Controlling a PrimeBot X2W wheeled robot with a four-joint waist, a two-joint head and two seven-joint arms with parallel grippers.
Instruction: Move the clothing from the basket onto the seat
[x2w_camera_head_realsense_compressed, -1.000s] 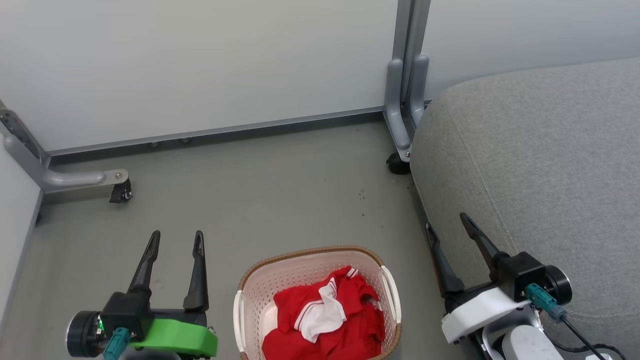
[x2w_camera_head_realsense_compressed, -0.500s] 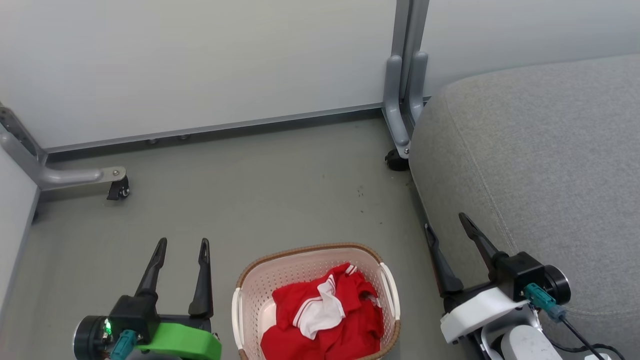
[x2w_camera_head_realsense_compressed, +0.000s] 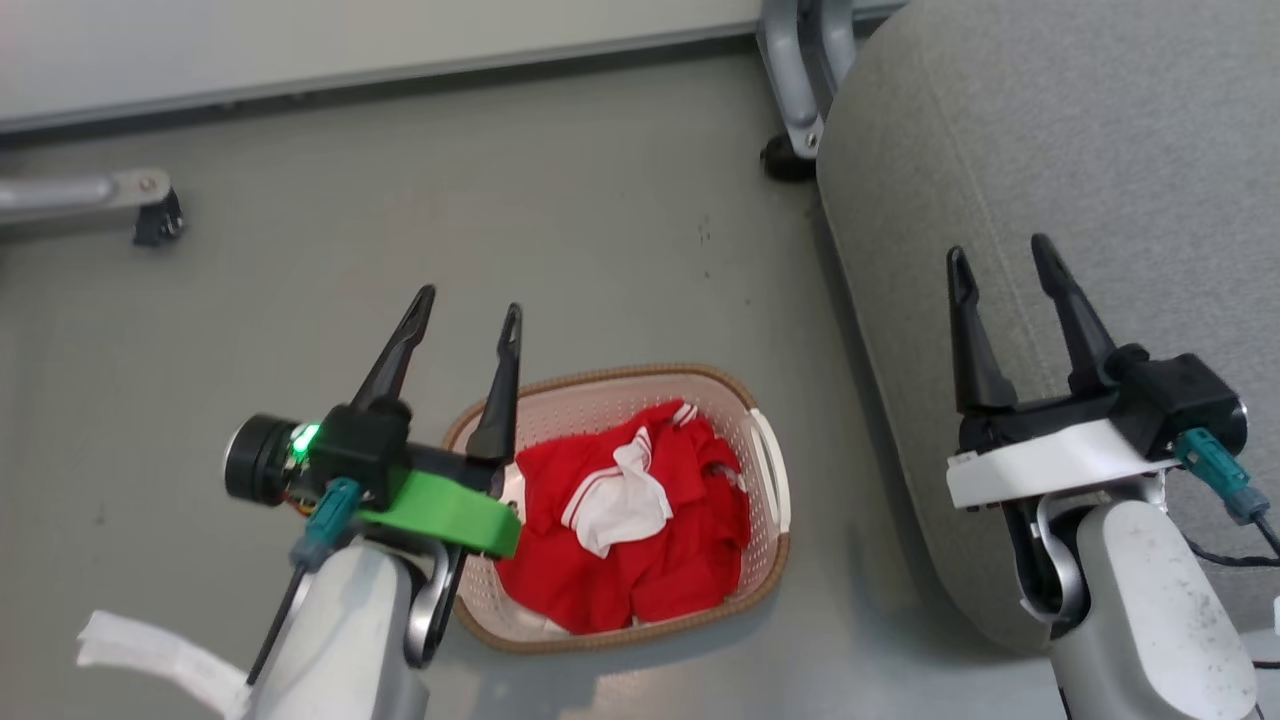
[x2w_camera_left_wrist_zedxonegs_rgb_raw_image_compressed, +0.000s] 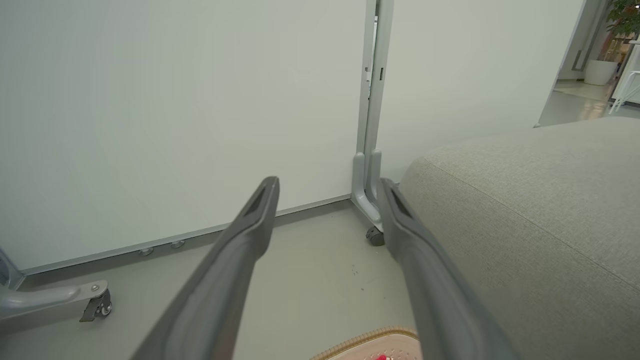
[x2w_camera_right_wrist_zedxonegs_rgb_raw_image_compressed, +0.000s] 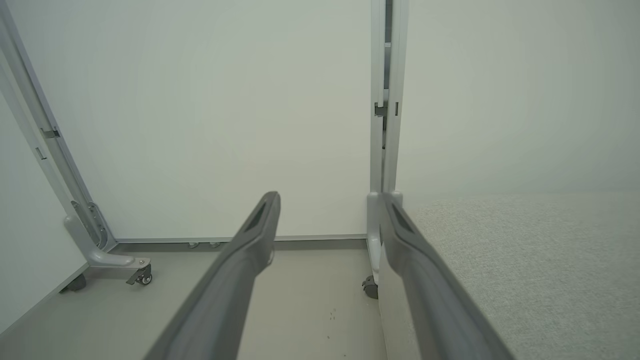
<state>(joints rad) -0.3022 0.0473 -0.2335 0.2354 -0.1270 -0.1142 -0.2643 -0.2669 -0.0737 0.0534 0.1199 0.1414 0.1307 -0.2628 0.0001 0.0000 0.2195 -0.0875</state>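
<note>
On smooth grey floor (x2w_camera_head_realsense_compressed: 500, 180), an oval off-white perforated plastic basket (x2w_camera_head_realsense_compressed: 600, 405) with a brown woven-look rim holds crumpled red clothing (x2w_camera_head_realsense_compressed: 690, 525) with a white striped panel. Open floor stretches beyond it. Just to its right rises the rounded grey fabric seat (x2w_camera_head_realsense_compressed: 1050, 130), with a stitched seam. The left gripper (x2w_camera_head_realsense_compressed: 470, 300) hangs over the basket's left edge and the right gripper (x2w_camera_head_realsense_compressed: 1000, 247) over the seat's edge. Both have fingers spread apart and hold nothing.

I'm watching my left tool (x2w_camera_left_wrist_zedxonegs_rgb_raw_image_compressed: 327, 184) pointing at the far partition (x2w_camera_left_wrist_zedxonegs_rgb_raw_image_compressed: 175, 100), spread wide and gripping nothing. The seat (x2w_camera_left_wrist_zedxonegs_rgb_raw_image_compressed: 525, 210) is lying on the right. The basket (x2w_camera_left_wrist_zedxonegs_rgb_raw_image_compressed: 370, 341) rim is peeking in near me, showing a speck of red clothing (x2w_camera_left_wrist_zedxonegs_rgb_raw_image_compressed: 382, 357).
</note>
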